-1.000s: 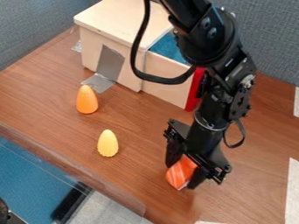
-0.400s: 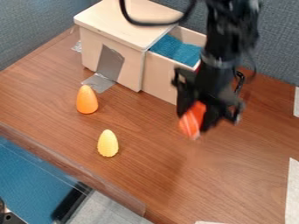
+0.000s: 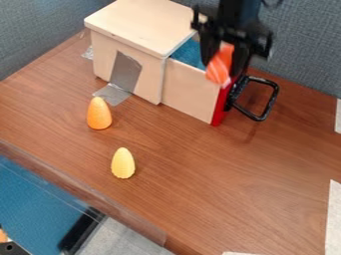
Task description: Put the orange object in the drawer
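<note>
1. Orange with white stripes, the soft-looking block (image 3: 220,63) is held up by the end effector (image 3: 223,65). It is pinched between the two black fingers (image 3: 240,60), and its low end is left poking out

2. The end effector is pointed down, near the top of the view. The striped block is seen at the top edge of the drawer (image 3: 189,92), close to the red front (image 3: 219,108). Whether the drawer is touched by it cannot be told

3. The drawer is pulled open from a pale wooden box (image 3: 136,22). Blue stuff (image 3: 188,52) can be seen inside. On the red front, a big black handle (image 3: 269,104) is fixed, and it is made like a loop

4. Shiny grey tape (image 3: 125,72) is stuck on the side of the box and down onto the brown counter (image 3: 200,199)

5. Two egg-shaped toys are stood up on the counter, well apart from the drawer. The orange egg (image 3: 99,114) is placed nearer the box. The yellow one (image 3: 122,164) is set nearer the counter's front edge

6. White strips (image 3: 334,214) are laid on the counter at the right side of the view. Behind it all, a grey wall (image 3: 299,45) is seen
</note>
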{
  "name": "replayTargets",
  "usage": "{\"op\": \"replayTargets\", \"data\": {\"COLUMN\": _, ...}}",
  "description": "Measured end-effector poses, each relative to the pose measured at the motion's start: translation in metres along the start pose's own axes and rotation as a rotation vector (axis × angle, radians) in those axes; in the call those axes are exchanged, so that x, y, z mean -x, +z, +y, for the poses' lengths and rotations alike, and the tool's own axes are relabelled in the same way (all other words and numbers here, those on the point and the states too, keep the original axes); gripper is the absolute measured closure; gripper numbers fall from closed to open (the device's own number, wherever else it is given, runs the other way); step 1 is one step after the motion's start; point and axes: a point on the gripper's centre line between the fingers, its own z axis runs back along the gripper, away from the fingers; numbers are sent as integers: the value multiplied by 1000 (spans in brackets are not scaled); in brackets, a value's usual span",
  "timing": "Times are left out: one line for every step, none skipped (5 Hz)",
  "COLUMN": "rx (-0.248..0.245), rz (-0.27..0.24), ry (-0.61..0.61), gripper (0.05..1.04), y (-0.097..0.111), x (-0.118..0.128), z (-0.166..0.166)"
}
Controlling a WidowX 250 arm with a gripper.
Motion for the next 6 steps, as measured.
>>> {"op": "replayTargets", "data": {"rx": -21, "rz": 7, "ry": 43, "gripper": 521, "y": -9, "x": -26, "z": 19}}
{"op": "replayTargets", "data": {"rx": -52, "rz": 26, "ry": 66, "gripper": 521, "y": -17, "x": -46, "z": 32}}
{"op": "replayTargets", "data": {"rx": -58, "rz": 58, "ry": 90, "gripper": 521, "y": -34, "x": -55, "z": 47}}
{"op": "replayTargets", "data": {"rx": -54, "rz": 100, "ry": 108, "gripper": 521, "y": -57, "x": -57, "z": 56}}
{"op": "replayTargets", "data": {"rx": -54, "rz": 144, "ry": 108, "gripper": 521, "y": -75, "x": -52, "z": 56}}
{"op": "replayTargets", "data": {"rx": -56, "rz": 159, "ry": 119, "gripper": 462, "y": -81, "x": -52, "z": 55}}
